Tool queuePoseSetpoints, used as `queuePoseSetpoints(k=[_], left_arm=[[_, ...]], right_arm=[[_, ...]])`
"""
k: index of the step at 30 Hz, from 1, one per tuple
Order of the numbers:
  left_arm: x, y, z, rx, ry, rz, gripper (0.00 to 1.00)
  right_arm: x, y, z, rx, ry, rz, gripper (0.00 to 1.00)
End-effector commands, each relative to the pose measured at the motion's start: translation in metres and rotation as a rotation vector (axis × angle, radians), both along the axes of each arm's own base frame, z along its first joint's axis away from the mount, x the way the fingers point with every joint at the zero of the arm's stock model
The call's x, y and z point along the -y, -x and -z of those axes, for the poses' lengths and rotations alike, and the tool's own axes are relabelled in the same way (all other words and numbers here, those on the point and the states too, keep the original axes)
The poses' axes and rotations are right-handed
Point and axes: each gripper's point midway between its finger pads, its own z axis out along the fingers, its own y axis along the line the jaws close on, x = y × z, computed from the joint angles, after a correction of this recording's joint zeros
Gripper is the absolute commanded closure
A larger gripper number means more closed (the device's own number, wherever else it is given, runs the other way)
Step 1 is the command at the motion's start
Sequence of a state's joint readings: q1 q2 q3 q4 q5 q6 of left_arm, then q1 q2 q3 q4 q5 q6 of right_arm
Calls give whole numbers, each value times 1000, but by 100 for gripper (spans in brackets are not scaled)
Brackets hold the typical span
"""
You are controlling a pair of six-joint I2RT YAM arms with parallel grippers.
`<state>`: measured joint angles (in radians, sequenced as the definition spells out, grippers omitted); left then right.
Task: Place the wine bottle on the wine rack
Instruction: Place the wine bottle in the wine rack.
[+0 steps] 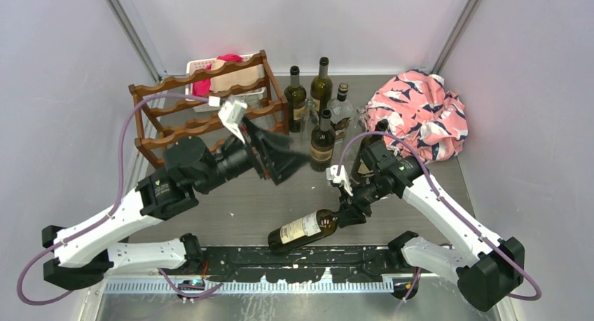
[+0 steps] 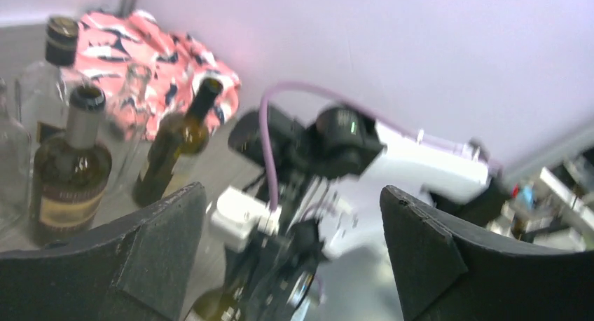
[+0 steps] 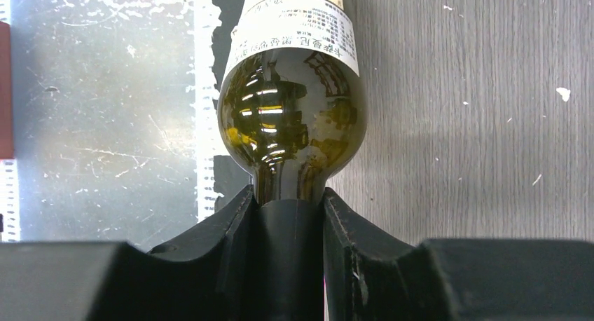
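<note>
Right gripper (image 1: 348, 210) clamped on neck of wine bottle (image 1: 301, 230), bottle on its side near front edge of table (image 1: 231, 209). Left gripper (image 1: 281, 156) jaws wide, empty, beside wine rack (image 1: 189, 127) at back left

Top external: high at the near edge, angled down over the table (image 1: 231, 216); wide.
Left wrist: raised, faces across to the right arm (image 2: 420, 160); mid-range, blurred.
Right wrist: very near, looking along the wine bottle (image 3: 291, 125).
Shared: right arm, top and left wrist; wine bottle, top and right wrist.
</note>
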<state>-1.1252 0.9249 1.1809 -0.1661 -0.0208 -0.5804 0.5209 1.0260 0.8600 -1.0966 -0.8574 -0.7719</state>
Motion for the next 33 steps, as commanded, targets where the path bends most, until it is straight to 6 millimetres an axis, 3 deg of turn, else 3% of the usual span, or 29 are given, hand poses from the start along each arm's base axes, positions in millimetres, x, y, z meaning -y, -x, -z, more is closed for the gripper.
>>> queuePoseSetpoints(k=[1,4,6,8,13,20,26,29,33], left_arm=[[-2,-46,-49,-146,149,-268,7],[-1,-61,-73,-185,158,-395,6],[2,-61,-97,-178,171,-436,3],[7,-57,-106,-158,143,-481,1],[21,-51,-115,-149,110,-504,0],[13,-53,-126,-127,132,-525,0],[14,-51,-101,-66,30,-505,0],[8,-48,-65,53,-64,-473,0],[-20,-28,-17,125,-111,-369,0]], right_arm=[[-15,3,-30,-2,-135,-48,99],[-14,4,-30,-11,-135,-47,99],[-14,3,-28,-17,-132,-46,99],[-14,3,-27,-26,-128,-47,99],[-14,2,-25,-33,-122,-45,99],[-14,2,-26,-26,-121,-47,99],[-15,-5,-32,2,-119,-20,99],[-18,-13,-39,44,-124,15,99],[-23,-20,-43,92,-107,51,99]])
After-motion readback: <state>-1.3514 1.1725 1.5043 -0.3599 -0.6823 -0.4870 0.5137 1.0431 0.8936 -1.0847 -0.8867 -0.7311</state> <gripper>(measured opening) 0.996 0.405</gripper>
